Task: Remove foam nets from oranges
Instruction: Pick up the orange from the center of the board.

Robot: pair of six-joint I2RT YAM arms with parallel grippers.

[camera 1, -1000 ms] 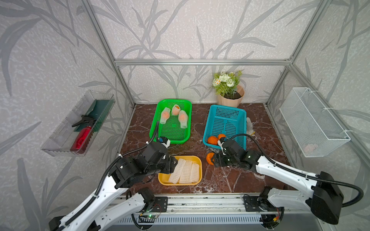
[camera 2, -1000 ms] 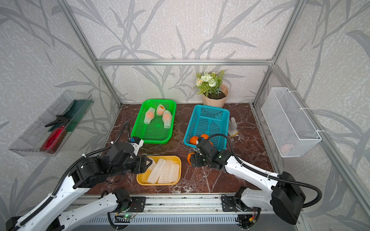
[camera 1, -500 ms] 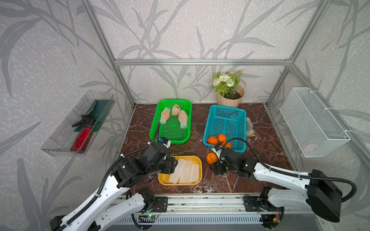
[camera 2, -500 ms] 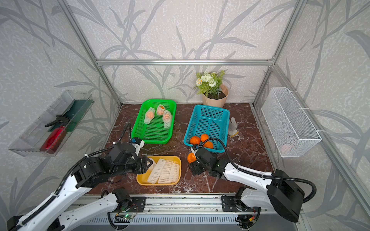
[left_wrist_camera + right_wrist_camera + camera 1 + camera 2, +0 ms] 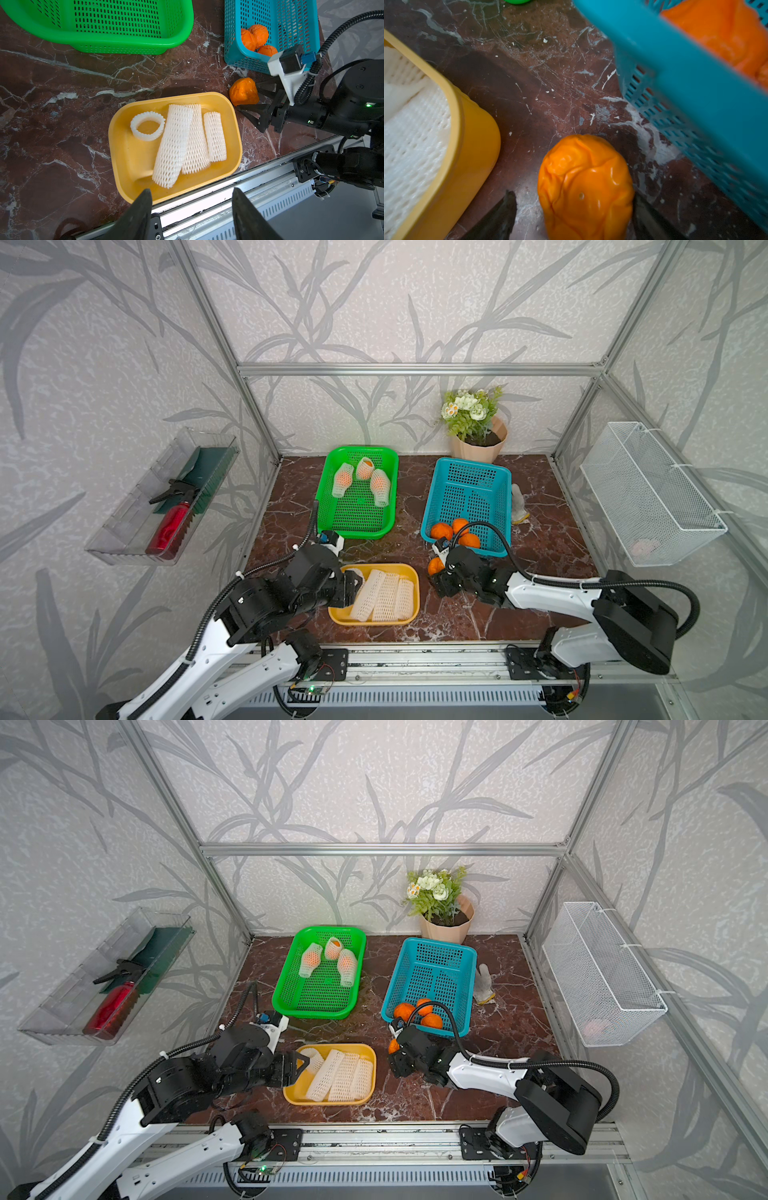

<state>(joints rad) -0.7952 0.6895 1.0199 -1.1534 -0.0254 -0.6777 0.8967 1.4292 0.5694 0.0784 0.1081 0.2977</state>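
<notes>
right claw wide around a bare orange, just short of the teal basket

the right gripper (image 5: 573,199) lies low with its jaws spread wide, clamping nothing that shows. a bare orange (image 5: 585,182) sits on the marble table (image 5: 415,497) between its fingertips (image 5: 506,209), with a gap on one side and its longer side running along the fingers. the teal basket (image 5: 236,60), with three bare oranges (image 5: 459,526) in its near end, is just beside it to the far right, so the lift probably has to clear the near wall. the right arm is much the nearer. the left gripper (image 5: 190,190) hovers wide and empty over the near left edge of the yellow tray (image 5: 128,162) of foam nets (image 5: 176,143). three netted oranges (image 5: 380,485) lie at the far end of the green basket (image 5: 353,534), close together.
</notes>
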